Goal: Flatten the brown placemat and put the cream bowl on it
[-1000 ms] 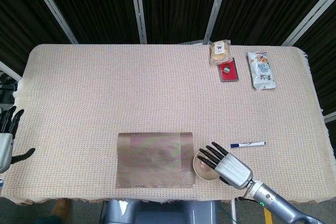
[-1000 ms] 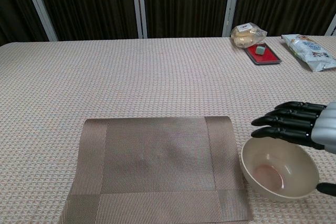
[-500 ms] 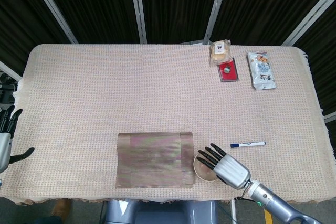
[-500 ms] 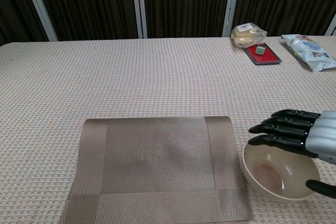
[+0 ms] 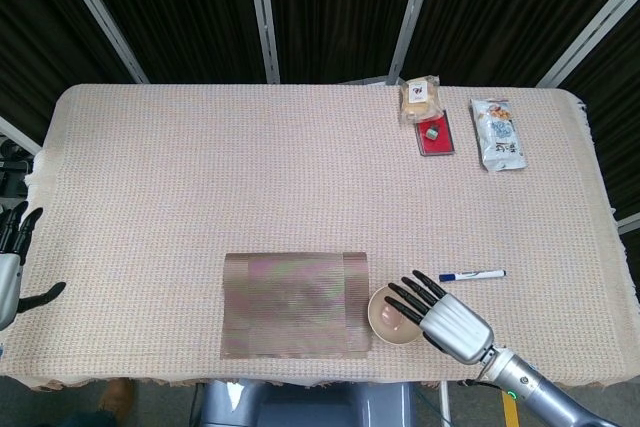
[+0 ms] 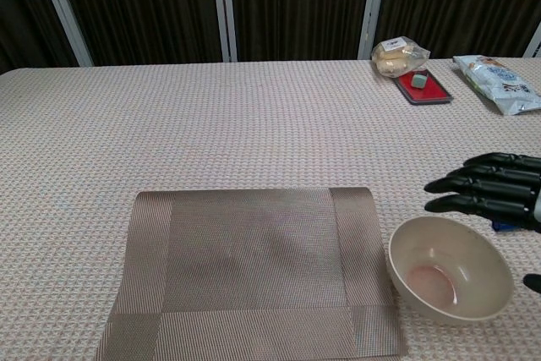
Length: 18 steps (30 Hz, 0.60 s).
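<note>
Right hand [image 6: 494, 192] (frame-cropped) beside cream bowl [image 6: 450, 269]

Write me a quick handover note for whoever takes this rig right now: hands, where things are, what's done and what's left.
Right hand: open, fingers spread, holding nothing, beside the cream bowl.
Left hand: open, empty, off the table's left edge.
Brown placemat: lying flat near the front edge of the table.
Cream bowl: upright on the tablecloth, just right of the placemat.
Done: placemat looks flattened.
Left: grasp the bowl and set it on the placemat.
</note>
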Motion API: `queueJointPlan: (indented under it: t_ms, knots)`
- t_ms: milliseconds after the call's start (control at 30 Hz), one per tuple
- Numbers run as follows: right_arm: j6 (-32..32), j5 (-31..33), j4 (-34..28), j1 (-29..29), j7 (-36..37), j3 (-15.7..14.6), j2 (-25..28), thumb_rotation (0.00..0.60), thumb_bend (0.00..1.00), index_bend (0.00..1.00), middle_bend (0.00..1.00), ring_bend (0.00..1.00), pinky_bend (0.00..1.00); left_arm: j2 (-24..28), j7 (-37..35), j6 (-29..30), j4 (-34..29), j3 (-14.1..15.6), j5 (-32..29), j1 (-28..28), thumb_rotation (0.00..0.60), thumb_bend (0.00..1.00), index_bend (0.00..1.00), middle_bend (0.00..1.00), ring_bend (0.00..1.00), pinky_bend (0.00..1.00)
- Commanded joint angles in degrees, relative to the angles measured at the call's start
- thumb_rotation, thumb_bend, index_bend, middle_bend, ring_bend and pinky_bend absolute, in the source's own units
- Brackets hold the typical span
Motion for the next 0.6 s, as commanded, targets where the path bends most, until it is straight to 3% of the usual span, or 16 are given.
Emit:
queueJointPlan:
  t_ms: [33, 467, 500, 567, 600]
  knots:
    - [-0.53, -0.08, 2.49, -0.95, -0.04, -1.72, -0.21, 0.6, 0.33, 0.0, 0.0, 0.0, 0.0, 0.05, 0.0, 0.08, -0.09, 0.11, 0.22, 0.03, 0.6, 0.0, 0.0, 0.0, 0.0, 0.0]
    - [0.24, -1.02, 7.61, -0.59, 1.64, -1.86, -6.01, 0.6, 0.34, 0.03, 0.0, 0.0, 0.0, -0.58, 0.86, -0.52, 0.18, 0.23, -0.06, -0.38, 0.6, 0.0, 0.0, 0.0, 0.0, 0.0]
    - [-0.07, -0.83, 7.74, -0.49, 1.47, -1.81, -6.21, 0.6, 0.35, 0.13, 0.0, 0.0, 0.0, -0.6, 0.86, -0.5, 0.22, 0.22, -0.09, -0.37, 0.6, 0.0, 0.0, 0.0, 0.0, 0.0]
    - [-0.95, -0.36, 8.09, -0.23, 1.24, -1.75, -6.65, 0.6, 0.39, 0.53, 0.0, 0.0, 0.0, -0.57, 0.75, -0.42, 0.26, 0.16, -0.21, -0.33, 0.6, 0.0, 0.0, 0.0, 0.0, 0.0]
    - [-1.46, -0.1, 8.34, -0.05, 1.16, -1.76, -6.9, 0.6, 0.41, 0.65, 0.0, 0.0, 0.0, -0.51, 0.64, -0.34, 0.28, 0.12, -0.3, -0.3, 0.6, 0.0, 0.0, 0.0, 0.0, 0.0]
